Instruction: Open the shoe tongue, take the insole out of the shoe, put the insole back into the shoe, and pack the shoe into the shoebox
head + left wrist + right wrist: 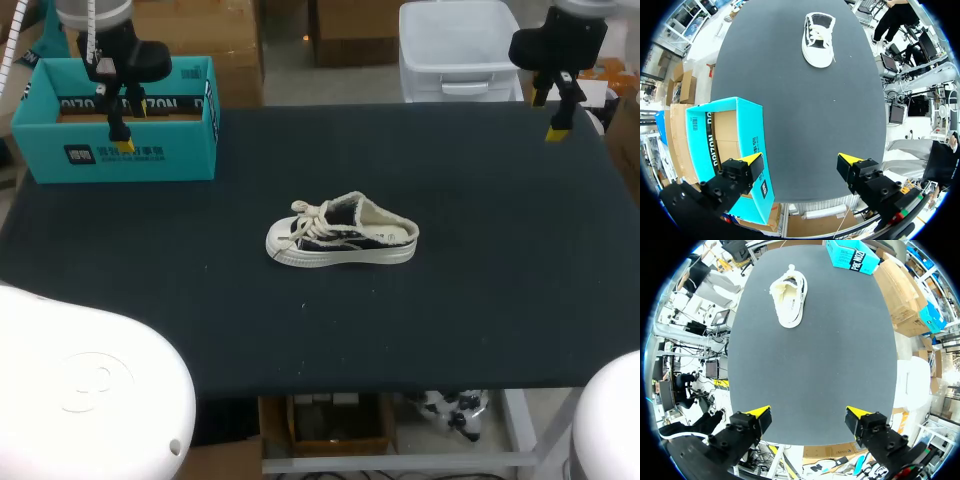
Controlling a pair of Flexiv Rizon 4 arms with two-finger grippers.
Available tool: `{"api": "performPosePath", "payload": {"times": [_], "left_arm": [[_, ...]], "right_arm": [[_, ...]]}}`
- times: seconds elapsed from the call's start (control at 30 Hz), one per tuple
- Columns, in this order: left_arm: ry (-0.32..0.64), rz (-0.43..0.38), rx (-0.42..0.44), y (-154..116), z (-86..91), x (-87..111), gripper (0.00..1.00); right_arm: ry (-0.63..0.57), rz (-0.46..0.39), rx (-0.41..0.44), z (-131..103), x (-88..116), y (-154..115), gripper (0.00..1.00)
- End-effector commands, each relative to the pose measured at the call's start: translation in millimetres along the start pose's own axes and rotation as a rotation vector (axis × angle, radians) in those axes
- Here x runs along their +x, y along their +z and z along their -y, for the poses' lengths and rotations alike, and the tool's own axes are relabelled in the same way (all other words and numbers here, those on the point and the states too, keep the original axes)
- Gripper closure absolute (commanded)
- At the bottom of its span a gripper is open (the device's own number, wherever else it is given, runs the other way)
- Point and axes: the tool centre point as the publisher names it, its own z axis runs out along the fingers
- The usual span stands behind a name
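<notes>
Upper left, the left end effector point(800, 162) hangs wide open, empty, above the shoebox point(150, 150) edge. Mid-frame, the shoe point(342, 235) lies on the counter point(480, 300). Upper right, the right end effector point(808, 414) gapes empty. Best steady the shoe, then lift its tongue point(338, 210).

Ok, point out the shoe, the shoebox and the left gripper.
shoe point(345, 240), head view, side panel.
shoebox point(135, 152), head view, front wall.
left gripper point(800, 161), left wrist view, midway between its fingertips.

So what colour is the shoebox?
The shoebox is teal outside, plain brown inside; the head view shows it best.
</notes>
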Motion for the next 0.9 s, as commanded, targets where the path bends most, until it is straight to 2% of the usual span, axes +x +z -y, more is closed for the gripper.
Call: {"api": "performPosePath", "payload": {"times": [0.03, 0.77, 0.9], "left_arm": [[0.000, 0.000, 0.000, -0.1, 0.0, 0.0, 0.00], [0.000, 0.000, 0.000, -0.1, 0.0, 0.0, 0.00], [-0.007, -0.004, 0.016, -8.3, 5.8, 4.9, 0.00]], "right_arm": [[0.000, 0.000, 0.000, 0.0, 0.0, 0.0, 0.00], [0.000, 0.000, 0.000, 0.0, 0.0, 0.0, 0.00], [0.003, 0.010, -0.020, -1.0, 0.9, 0.6, 0.00]]}}
